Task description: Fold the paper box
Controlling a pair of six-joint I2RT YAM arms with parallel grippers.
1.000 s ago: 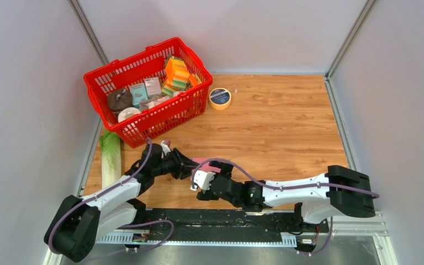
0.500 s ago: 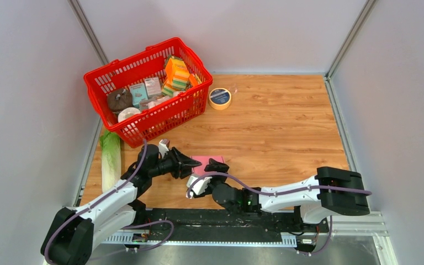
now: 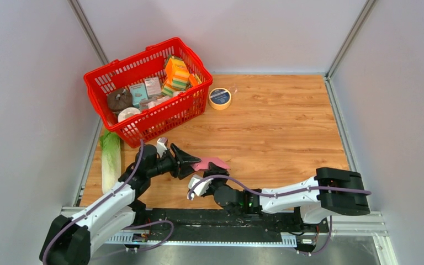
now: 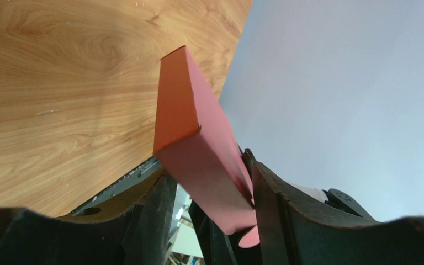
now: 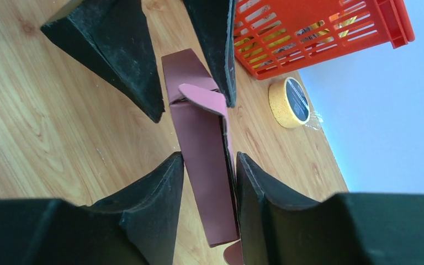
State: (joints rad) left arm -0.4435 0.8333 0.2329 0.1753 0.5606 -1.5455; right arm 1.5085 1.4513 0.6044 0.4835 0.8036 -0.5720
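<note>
The paper box (image 3: pixel 211 164) is a slim pink carton held well above the wooden table, near the front edge. My left gripper (image 3: pixel 186 160) stands open around its left end. In the left wrist view the box (image 4: pixel 199 143) leans on the right finger (image 4: pixel 279 215), with a gap to the left finger (image 4: pixel 154 221). My right gripper (image 3: pixel 214 174) reaches in from below and is closing on the box. In the right wrist view both pads close in on the box's (image 5: pixel 204 160) long sides. An end flap (image 5: pixel 201 99) sticks out loose between the left gripper's fingers (image 5: pixel 121 55).
A red basket (image 3: pixel 165 113) full of small packs stands at the back left. A yellow tape roll (image 3: pixel 220 98) lies to its right. A pale cabbage (image 3: pixel 110 160) lies along the left edge beside my left arm. Grey walls enclose the table.
My right gripper has risen with its fingers around the box and is closing on it. My left gripper has opened off the box. The box has shifted slightly right and tilted.
</note>
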